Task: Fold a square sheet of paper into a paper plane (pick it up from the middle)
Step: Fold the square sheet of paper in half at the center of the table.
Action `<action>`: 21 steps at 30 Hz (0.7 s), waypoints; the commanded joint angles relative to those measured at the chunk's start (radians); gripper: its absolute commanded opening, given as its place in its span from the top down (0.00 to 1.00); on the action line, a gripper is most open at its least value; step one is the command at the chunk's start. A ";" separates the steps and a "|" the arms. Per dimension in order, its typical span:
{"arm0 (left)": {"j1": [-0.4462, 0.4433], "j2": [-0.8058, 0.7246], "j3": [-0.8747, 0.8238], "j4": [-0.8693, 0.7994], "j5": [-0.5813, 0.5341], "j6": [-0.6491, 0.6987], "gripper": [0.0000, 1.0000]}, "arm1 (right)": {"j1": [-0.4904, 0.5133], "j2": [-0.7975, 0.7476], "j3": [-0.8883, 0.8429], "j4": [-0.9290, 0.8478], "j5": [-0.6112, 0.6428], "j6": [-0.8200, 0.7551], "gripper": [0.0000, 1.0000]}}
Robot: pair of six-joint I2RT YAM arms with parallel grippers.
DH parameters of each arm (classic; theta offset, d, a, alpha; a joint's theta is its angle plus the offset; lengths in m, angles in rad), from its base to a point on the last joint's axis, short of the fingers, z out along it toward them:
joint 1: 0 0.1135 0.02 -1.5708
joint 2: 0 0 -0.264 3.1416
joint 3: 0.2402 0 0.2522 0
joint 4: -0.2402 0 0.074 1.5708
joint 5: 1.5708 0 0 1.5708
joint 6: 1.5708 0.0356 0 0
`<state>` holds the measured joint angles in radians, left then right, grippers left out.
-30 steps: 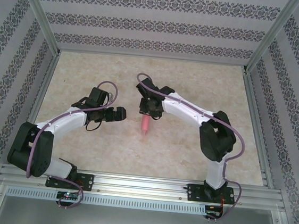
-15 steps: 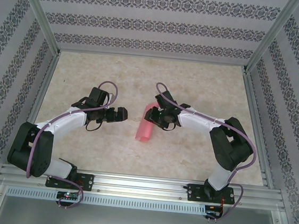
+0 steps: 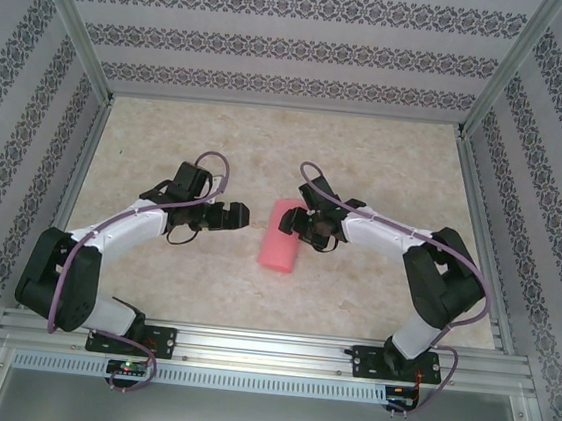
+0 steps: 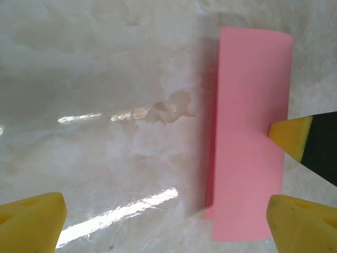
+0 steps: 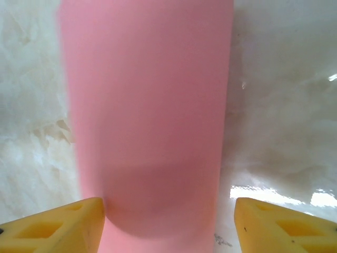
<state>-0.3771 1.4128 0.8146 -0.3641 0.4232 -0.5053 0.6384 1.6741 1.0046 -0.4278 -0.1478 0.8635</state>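
While folded pink paper [image 3: 280, 236] lies as a smooth oblong on glossy marbled table [image 3: 169, 128], left gripper [image 4: 167, 224] gapes; right gripper [image 5: 168, 226] straddles it, parted.

Pale marbled tabletop [image 3: 169, 128], patterned wallpaper walls [image 3: 280, 29], aluminium rail [image 3: 267, 348] at near edge

Pink paper [image 3: 280, 236], cream marbled table [image 3: 387, 161], floral-striped walls [image 3: 279, 39], white-and-black arms [image 3: 384, 231]

We see the square sheet of paper [image 4: 251, 132]: thin, smooth, matt pink. Under it the table [image 4: 105, 79] gleams, a glossy marble-look top streaked with glare. The yellow pads [image 4: 31, 224] look like matt foam; the front rail [image 3: 267, 348] is ribbed bare metal.
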 commanded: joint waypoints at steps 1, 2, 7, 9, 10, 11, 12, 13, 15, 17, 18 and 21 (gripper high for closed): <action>-0.030 0.022 0.042 0.016 0.029 0.023 0.03 | -0.010 -0.047 -0.037 -0.025 0.053 -0.004 0.33; -0.037 0.027 0.047 0.015 0.030 0.023 0.03 | -0.012 -0.050 -0.046 -0.020 0.054 0.000 0.32; -0.063 0.046 0.058 0.020 0.035 0.022 0.04 | -0.023 -0.046 -0.069 -0.018 0.070 0.006 0.32; -0.071 0.050 0.062 0.024 0.039 0.021 0.05 | -0.027 -0.033 -0.072 -0.018 0.071 0.005 0.31; -0.074 0.053 0.064 0.024 0.040 0.021 0.05 | -0.027 -0.028 -0.071 -0.021 0.075 0.007 0.31; -0.078 0.054 0.065 0.024 0.041 0.021 0.05 | -0.029 -0.023 -0.072 -0.021 0.079 0.014 0.31; -0.080 0.055 0.065 0.024 0.040 0.021 0.06 | -0.029 -0.017 -0.075 -0.018 0.082 0.022 0.29; -0.083 0.055 0.065 0.025 0.041 0.021 0.06 | -0.029 -0.012 -0.074 -0.014 0.085 0.027 0.29; -0.085 0.061 0.067 0.026 0.045 0.021 0.06 | -0.031 -0.004 -0.076 -0.004 0.092 0.044 0.29; -0.086 0.065 0.068 0.027 0.044 0.022 0.06 | -0.029 -0.001 -0.082 0.017 0.096 0.071 0.27; -0.086 0.067 0.069 0.027 0.043 0.022 0.06 | -0.028 0.002 -0.087 0.032 0.095 0.081 0.27; -0.086 0.072 0.068 0.027 0.045 0.024 0.06 | -0.028 0.006 -0.089 0.035 0.108 0.100 0.26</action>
<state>-0.4484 1.4757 0.8555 -0.3611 0.4526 -0.5041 0.6189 1.6657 0.9264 -0.4259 -0.0776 0.9215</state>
